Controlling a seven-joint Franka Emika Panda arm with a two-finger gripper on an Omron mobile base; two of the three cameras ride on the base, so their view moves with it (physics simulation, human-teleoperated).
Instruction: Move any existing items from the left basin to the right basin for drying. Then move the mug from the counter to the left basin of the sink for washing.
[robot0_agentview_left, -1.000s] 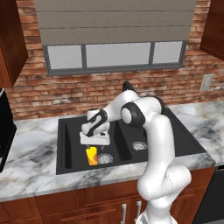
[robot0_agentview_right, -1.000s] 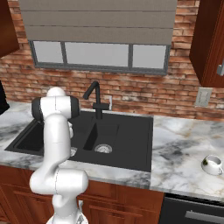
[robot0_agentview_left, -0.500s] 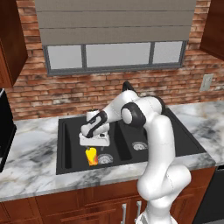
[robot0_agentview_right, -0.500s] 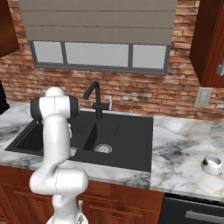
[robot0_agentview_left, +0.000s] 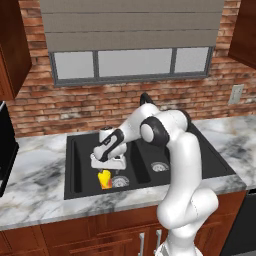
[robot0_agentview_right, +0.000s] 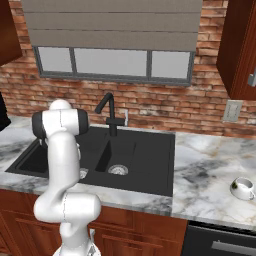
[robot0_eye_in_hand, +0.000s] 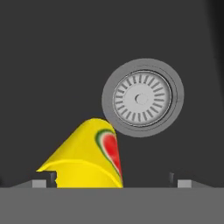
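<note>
A small yellow cup-like item (robot0_agentview_left: 104, 179) with an orange-red lower part stands in the left basin (robot0_agentview_left: 81, 170) of the black sink, beside its silver drain (robot0_agentview_left: 120, 182). My gripper (robot0_agentview_left: 106, 163) hangs open just above the item, pointing down. In the hand view the yellow item (robot0_eye_in_hand: 85, 159) lies between the two fingertips (robot0_eye_in_hand: 44, 182), nearer the left one, with the drain (robot0_eye_in_hand: 142, 98) beyond it. The right basin (robot0_agentview_left: 192, 159) holds nothing but its drain (robot0_agentview_left: 159, 166). The white mug (robot0_agentview_right: 243, 188) sits on the marble counter (robot0_agentview_right: 205, 170) far to the right of the sink.
A black gooseneck faucet (robot0_agentview_right: 111, 113) rises behind the sink's divider. A brick wall and a window back the counter. Dark wooden cabinets hang at the upper right (robot0_agentview_right: 240, 45). A black appliance (robot0_agentview_left: 5, 150) stands at the left edge.
The gripper has sunk lower into the left basin, closer to the yellow item, with its jaws still wide. The item has shifted and turned slightly; the mug has not moved.
</note>
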